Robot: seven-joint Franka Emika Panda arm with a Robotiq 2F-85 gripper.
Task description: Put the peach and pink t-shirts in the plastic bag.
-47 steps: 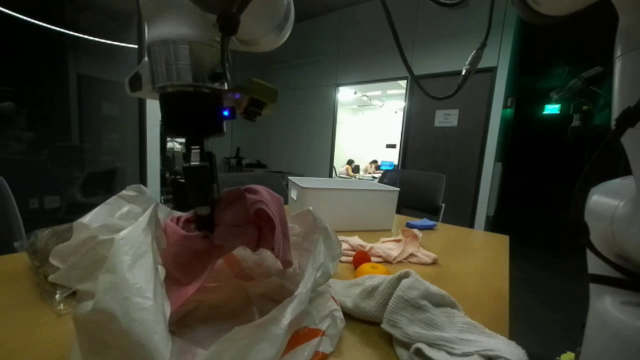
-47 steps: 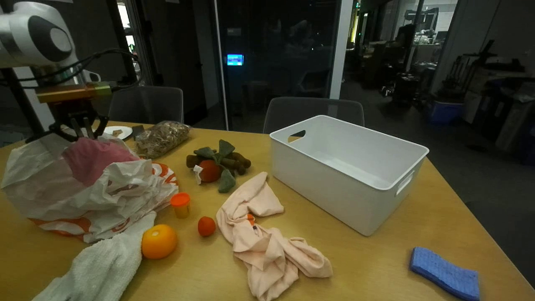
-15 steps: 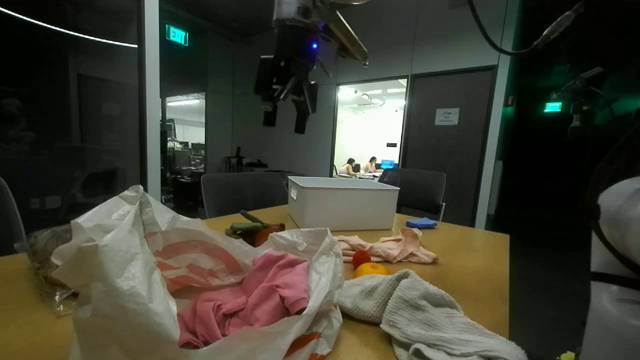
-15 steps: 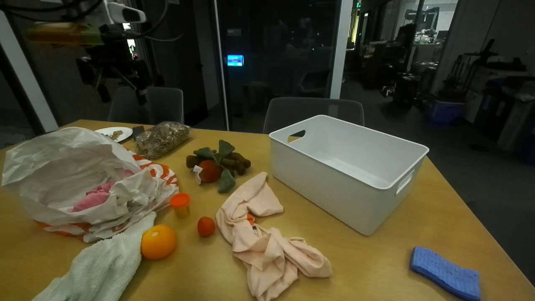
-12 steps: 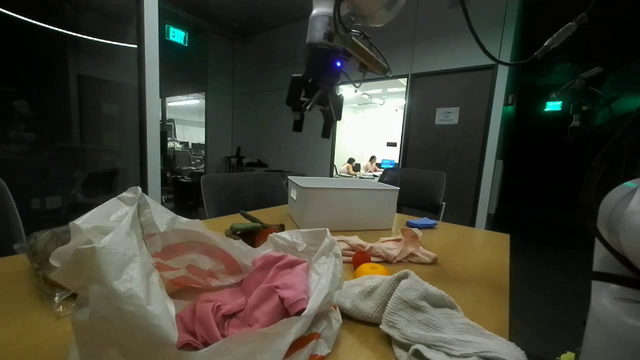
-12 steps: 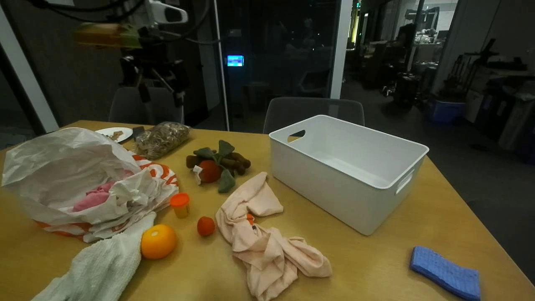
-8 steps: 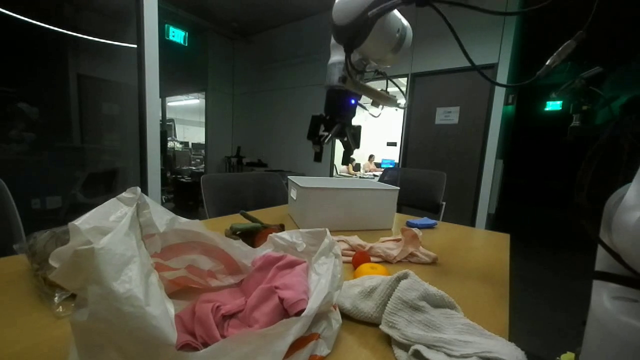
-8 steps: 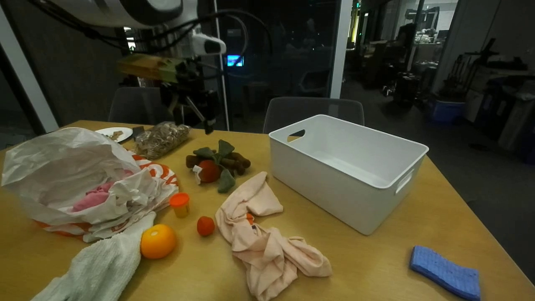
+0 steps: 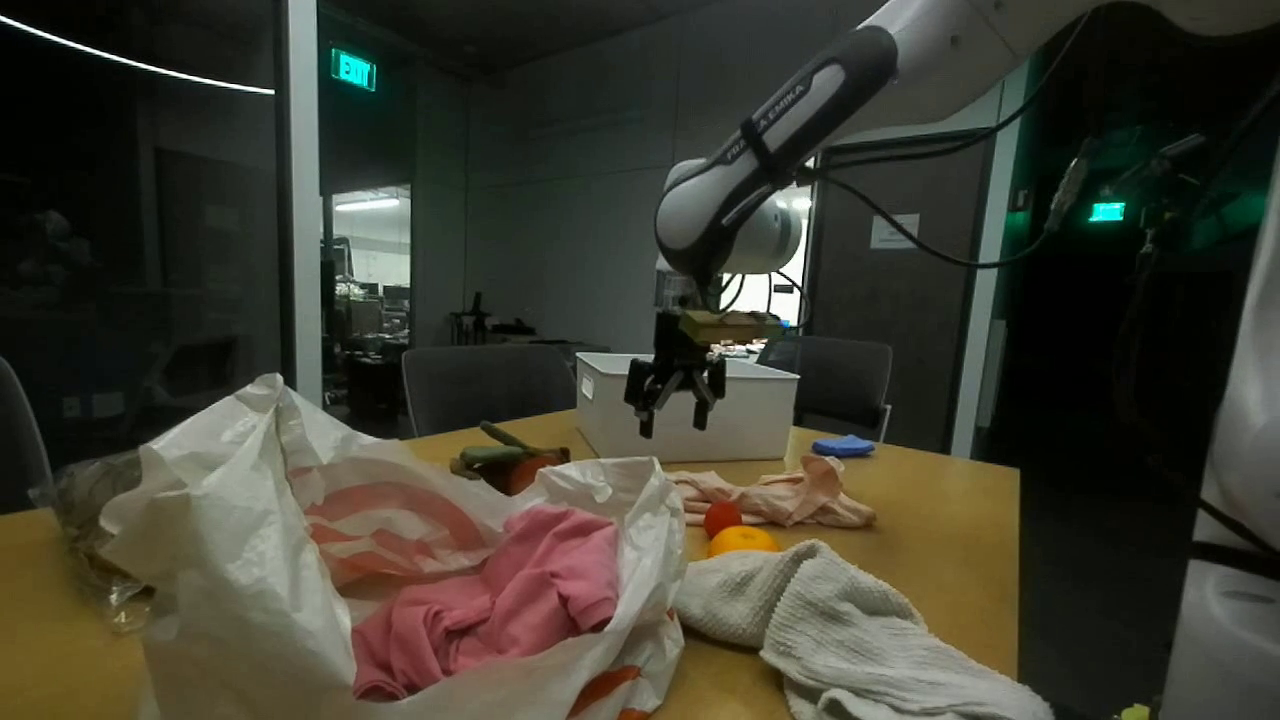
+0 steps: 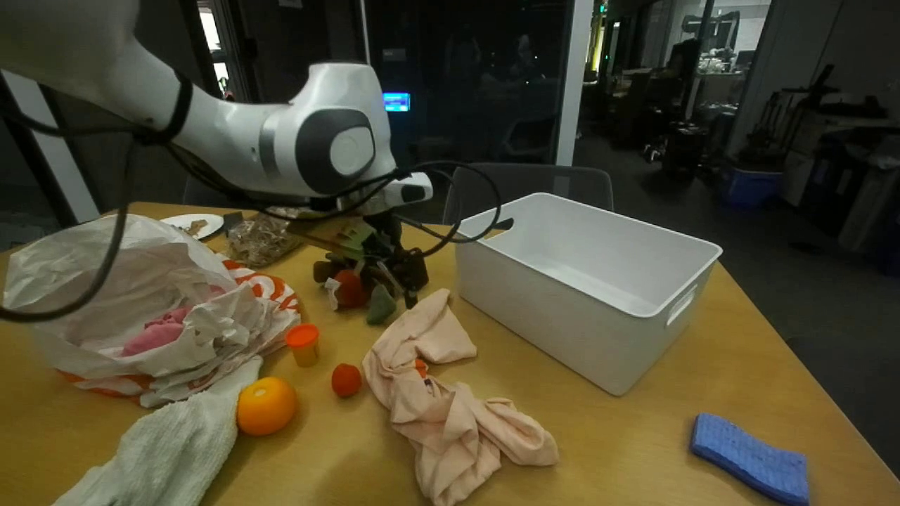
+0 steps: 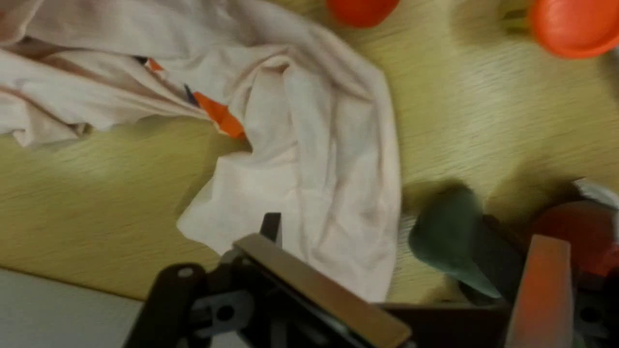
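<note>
The pink t-shirt [image 9: 510,590] lies bunched inside the plastic bag [image 9: 230,560], whose mouth stands wide. In an exterior view only a small pink patch shows between the bag's folds. Crumpled on the table, the peach t-shirt [image 10: 450,414] has one end close to the white bin; it also fills much of the wrist view [image 11: 300,145]. My gripper [image 9: 674,424] is open with nothing held, fingers pointing down. It hangs above the table near that end of the peach t-shirt, apart from the cloth.
A white bin [image 10: 548,302] stands beside the peach t-shirt. Close under the gripper lies a plush plant [image 10: 382,303]. An orange-lidded jar [image 10: 303,344], a small red ball [image 10: 346,380], an orange [image 10: 267,405], a grey-white towel [image 10: 169,443] and a blue cloth [image 10: 749,457] lie around.
Three seconds ago my gripper held the pink t-shirt at the bag; the shirt now rests inside, released. The open gripper has risen away, crossed toward the white bin and come down beside the peach t-shirt.
</note>
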